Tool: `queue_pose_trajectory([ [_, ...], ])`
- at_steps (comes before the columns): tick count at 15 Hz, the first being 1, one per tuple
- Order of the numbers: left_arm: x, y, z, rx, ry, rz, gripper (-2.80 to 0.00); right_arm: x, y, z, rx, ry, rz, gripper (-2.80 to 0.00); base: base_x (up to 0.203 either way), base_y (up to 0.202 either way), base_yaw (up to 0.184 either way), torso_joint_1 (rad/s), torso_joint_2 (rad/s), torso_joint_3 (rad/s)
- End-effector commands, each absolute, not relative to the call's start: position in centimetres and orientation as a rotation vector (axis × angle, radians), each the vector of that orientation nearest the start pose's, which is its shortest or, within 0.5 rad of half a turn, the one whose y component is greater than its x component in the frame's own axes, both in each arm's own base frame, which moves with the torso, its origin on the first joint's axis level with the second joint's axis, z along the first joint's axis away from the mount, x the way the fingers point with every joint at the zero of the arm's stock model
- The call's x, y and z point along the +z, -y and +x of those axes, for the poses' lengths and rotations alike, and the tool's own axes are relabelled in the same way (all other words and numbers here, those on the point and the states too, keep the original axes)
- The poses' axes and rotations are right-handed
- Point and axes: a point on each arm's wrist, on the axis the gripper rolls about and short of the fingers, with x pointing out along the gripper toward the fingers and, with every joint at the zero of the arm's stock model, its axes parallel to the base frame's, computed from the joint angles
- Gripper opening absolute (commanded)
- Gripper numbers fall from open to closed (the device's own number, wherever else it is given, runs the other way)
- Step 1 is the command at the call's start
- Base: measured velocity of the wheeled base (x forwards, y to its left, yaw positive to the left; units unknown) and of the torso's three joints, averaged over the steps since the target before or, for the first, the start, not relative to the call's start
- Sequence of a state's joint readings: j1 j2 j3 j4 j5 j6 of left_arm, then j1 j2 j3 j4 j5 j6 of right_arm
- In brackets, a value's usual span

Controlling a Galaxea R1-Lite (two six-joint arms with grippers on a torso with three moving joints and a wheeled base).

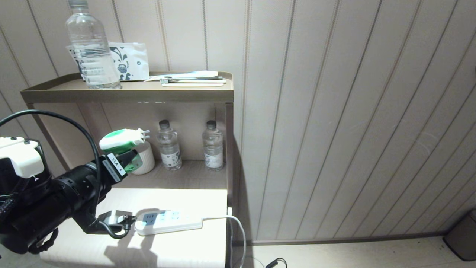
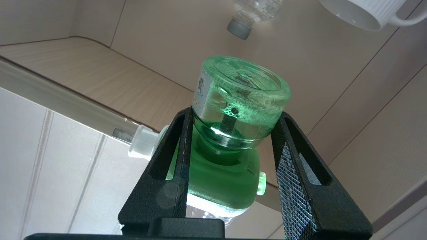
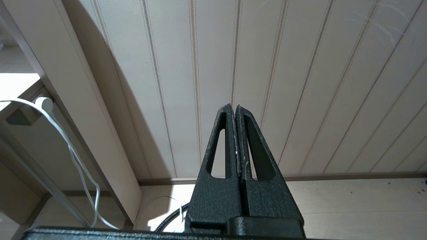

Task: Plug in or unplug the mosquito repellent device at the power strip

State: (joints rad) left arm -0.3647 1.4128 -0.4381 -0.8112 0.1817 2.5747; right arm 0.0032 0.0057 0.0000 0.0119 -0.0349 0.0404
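- The left gripper [image 1: 128,160] is clamped on the mosquito repellent device [image 1: 122,143], its jaws part-way apart with the translucent green bottle [image 2: 238,103] wedged between the two black fingers [image 2: 166,160].
- In the head view the device sits at the gripper's 12 o'clock: the white-and-green head rises above the fingertips, and its two metal prongs [image 1: 145,134] point toward 3 o'clock, into open air.
- The device is held aloft in front of the lower shelf, just beside a white ribbed mug [image 1: 143,160] and at about 9 o'clock from two small water bottles [image 1: 169,145].
- The power strip [image 1: 169,221] lies flat on the bright white surface [image 1: 186,201] below, at roughly 5 o'clock from the gripper and well apart from the prongs; its white cable [image 1: 234,227] leaves the 3 o'clock end.
- The left arm's black wrist camera and its cable show at the strip's 9 o'clock end.
- The right gripper [image 3: 235,110] is pressed fully closed on nothing, facing the panelled wall [image 3: 300,83].
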Motion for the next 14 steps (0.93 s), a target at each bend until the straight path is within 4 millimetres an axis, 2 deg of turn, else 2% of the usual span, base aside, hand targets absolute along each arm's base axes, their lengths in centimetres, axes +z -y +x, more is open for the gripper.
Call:
queue_pose_trajectory([
  [1,17.78,7.42,20.18,-0.270,0.189,2.616,-2.80,7.45,0.09,-2.24,-0.033,-0.016,0.041,-2.80,0.000,0.000,0.000,-0.063,0.11,0.072],
  [5,17.78,7.43,20.13,-0.270,0.189,2.617,-2.80,7.44,0.09,-2.24,-0.033,-0.018,0.041,-2.80,0.000,0.000,0.000,-0.177,0.41,0.227],
  [9,18.09,7.36,19.94,-0.252,0.195,2.620,-2.80,7.44,0.09,-2.24,-0.033,-0.018,0.041,-2.80,0.000,0.000,0.000,-0.087,0.21,0.118],
  [14,18.06,7.53,19.82,-0.257,0.204,2.622,-2.80,7.45,0.09,-2.24,-0.033,-0.016,0.040,-2.80,0.000,0.000,0.000,-0.184,0.44,0.252],
])
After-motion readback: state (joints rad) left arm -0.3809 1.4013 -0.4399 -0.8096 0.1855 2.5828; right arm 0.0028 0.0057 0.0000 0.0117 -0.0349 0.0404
